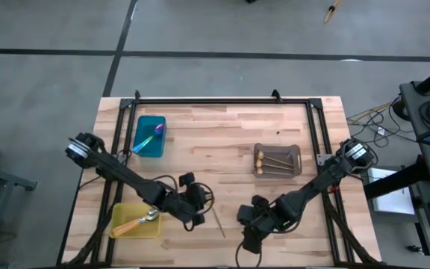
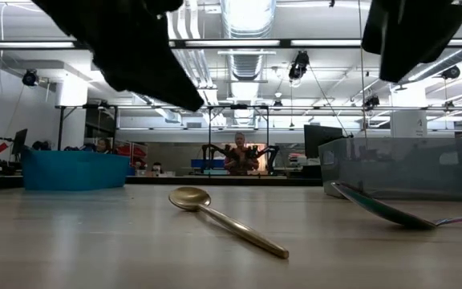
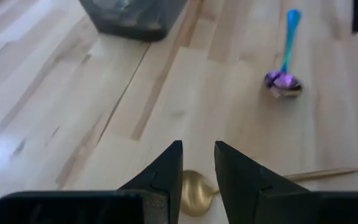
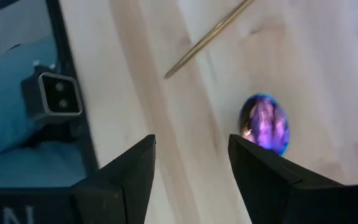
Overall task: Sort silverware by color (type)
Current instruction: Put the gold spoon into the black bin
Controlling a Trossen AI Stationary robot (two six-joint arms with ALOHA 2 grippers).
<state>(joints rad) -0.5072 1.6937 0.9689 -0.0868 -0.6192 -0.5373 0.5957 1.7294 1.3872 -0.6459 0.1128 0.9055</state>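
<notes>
A gold spoon (image 1: 219, 221) lies flat on the wooden table near its front edge; it also shows in the low view (image 2: 215, 213). My left gripper (image 1: 202, 202) hovers over the gold spoon's bowl (image 3: 194, 198), its fingers a little apart and empty. An iridescent blue-purple spoon with a teal handle (image 3: 284, 73) lies on the table to the right of it. My right gripper (image 1: 249, 226) is open and empty above that spoon, whose bowl (image 4: 265, 124) is beside one finger. In the high view the right gripper hides this spoon.
A teal tray (image 1: 150, 136) at the far left holds a blue-purple spoon. A yellow tray (image 1: 135, 221) at the near left holds an orange-handled spoon. A grey tray (image 1: 277, 159) at the right holds gold spoons. A black frame runs along the table's edges.
</notes>
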